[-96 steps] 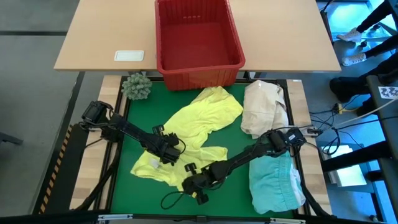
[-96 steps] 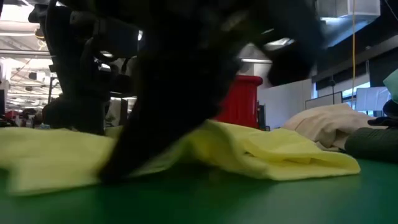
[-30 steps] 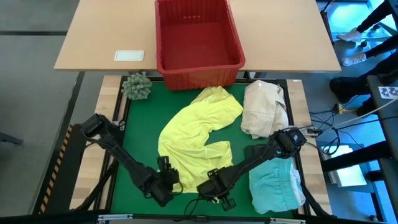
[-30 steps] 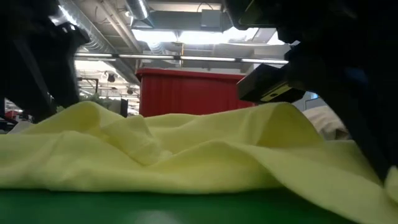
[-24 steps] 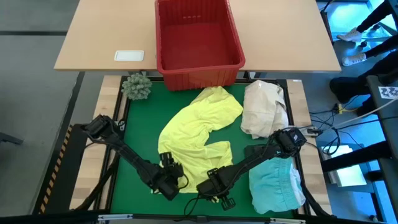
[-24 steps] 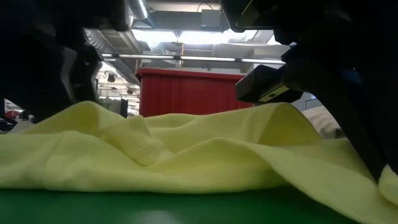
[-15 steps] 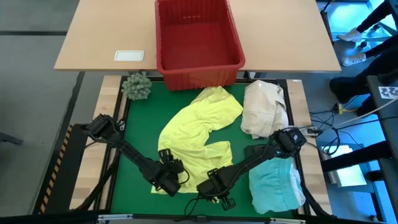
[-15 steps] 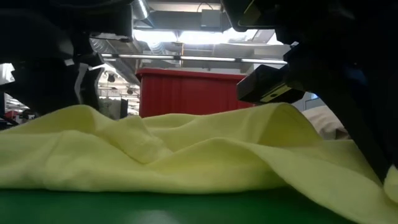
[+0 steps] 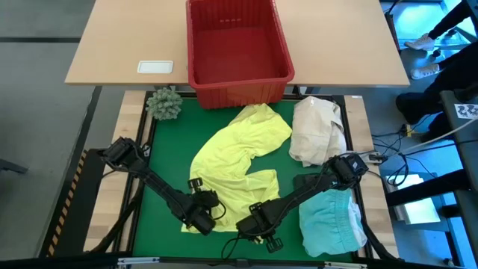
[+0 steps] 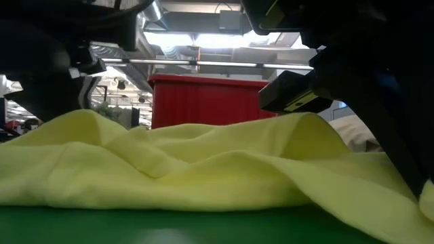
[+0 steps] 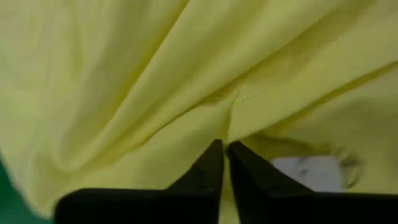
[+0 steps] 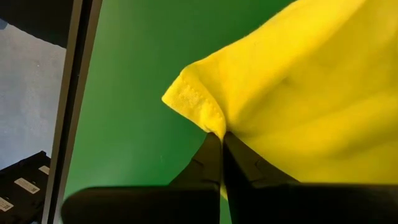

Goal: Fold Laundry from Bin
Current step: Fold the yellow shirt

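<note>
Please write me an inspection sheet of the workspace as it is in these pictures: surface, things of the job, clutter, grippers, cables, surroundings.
Surface: green mat on the work table.
Job's things: yellow garment spread on the mat; turquoise garment at the right near edge; red bin on the wooden table behind, nothing seen inside.
Clutter: cream cloth bundle; green spiky ball; white card.
Grippers: left gripper closing on a fold inside the yellow garment; right gripper shut on its hem corner.
Cables: black cables on the floor, right of the table.
Surroundings: a person's legs at top right.
</note>
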You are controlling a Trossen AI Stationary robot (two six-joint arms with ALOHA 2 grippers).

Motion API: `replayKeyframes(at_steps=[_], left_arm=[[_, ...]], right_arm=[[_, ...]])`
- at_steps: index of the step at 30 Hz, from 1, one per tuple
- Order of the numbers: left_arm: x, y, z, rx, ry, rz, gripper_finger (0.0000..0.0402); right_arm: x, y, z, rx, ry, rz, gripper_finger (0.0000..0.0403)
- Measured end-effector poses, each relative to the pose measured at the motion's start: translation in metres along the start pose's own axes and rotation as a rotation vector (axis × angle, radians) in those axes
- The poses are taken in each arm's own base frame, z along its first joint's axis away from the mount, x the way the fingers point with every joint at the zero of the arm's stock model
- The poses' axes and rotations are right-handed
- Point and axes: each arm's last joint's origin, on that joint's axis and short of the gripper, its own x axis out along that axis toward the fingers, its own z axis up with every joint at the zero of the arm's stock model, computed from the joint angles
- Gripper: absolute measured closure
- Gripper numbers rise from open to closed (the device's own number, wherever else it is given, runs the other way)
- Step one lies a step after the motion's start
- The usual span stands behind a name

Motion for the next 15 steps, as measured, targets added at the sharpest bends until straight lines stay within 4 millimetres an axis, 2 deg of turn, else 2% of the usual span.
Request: replayKeyframes(at_steps=[2,7,15], left_arm=[[-0.001,0.002,-0.004,0.007,0.032,0.022,0.0393],[-0.008,0.007,-0.014,-0.012,0.098,0.069,0.0399],[-0.056,0.012,-0.026,-0.064,0.106,0.175,0.0399]], right_arm=[[0.0,0.0,0.0,0.0,0.0,0.0,0.0402],[0.0,0.0,0.0,0.0,0.001,0.0,0.0402],[0.0,0.0,0.0,0.02,-0.003,0.0,0.0402]])
